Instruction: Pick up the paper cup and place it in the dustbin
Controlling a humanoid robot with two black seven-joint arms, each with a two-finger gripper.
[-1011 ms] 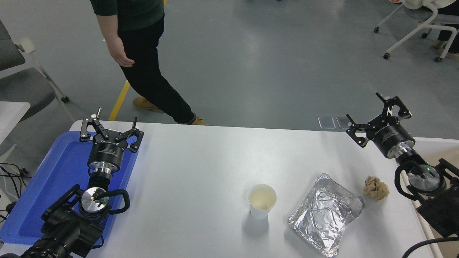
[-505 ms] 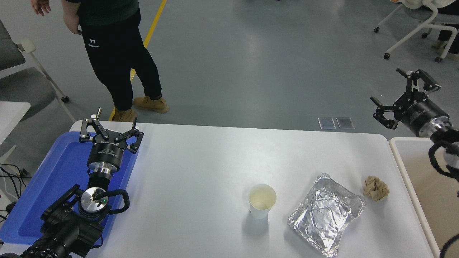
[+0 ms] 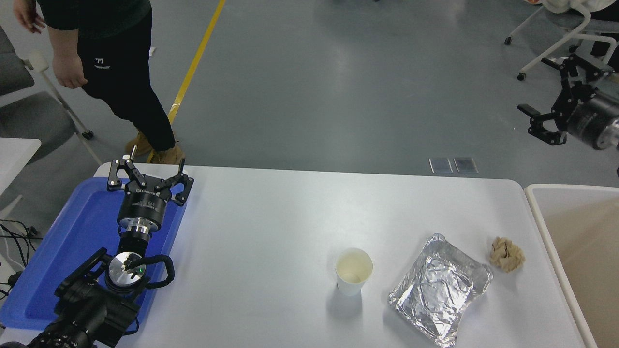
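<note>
Paper cup [image 3: 354,276]: white, tapered, upright, mouth up and apparently empty, standing free on the white table [image 3: 271,232] toward its near edge, right of the middle, untouched. Crumpled foil tray [image 3: 439,289]: just beside the cup on its right, apart from it, near the table's near-right corner. Brown paper ball [image 3: 506,254]: right of the tray, close to the table's right edge. Dustbin [image 3: 541,227]: beige, with a pale rim, butted against the table's right edge with its mouth open upward, a placement that suggests a short carry from cup to bin. Right gripper [image 3: 561,108]: raised high beyond the table's far-right corner, over the floor, well apart from the cup, jaws spread and holding nothing; the pick-up is judged not yet begun. Left gripper [image 3: 150,175]: parked over the blue tray [image 3: 72,241] at the table's left edge, jaws likewise spread and empty. Person [image 3: 96,63]: standing on the floor past the table's far-left corner, clear of the table.
</note>
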